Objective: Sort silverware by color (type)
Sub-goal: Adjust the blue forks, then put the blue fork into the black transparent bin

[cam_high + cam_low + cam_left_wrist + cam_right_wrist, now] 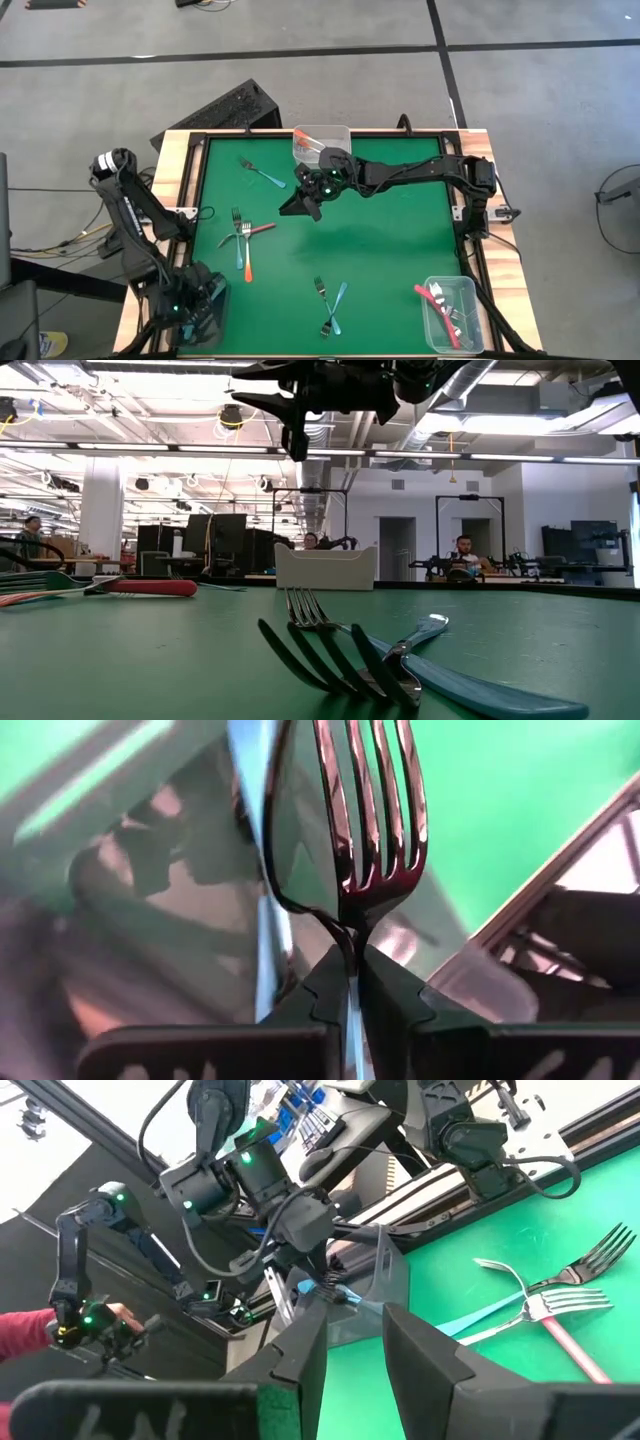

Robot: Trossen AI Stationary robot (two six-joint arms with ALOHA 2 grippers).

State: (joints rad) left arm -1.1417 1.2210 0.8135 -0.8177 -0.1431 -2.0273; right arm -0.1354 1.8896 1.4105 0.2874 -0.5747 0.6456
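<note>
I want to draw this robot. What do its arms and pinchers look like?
Both arms are black, made of chunky jointed pieces with little green lights and black cables. The left gripper and right gripper each have two flat, dark, blocky fingers.

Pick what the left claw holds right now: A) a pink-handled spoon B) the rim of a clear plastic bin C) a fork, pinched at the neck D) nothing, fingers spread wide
C: in the left wrist view, the left claw is shut on the neck of a silver-tined metal fork, its tines pointing away from the fingers.
</note>
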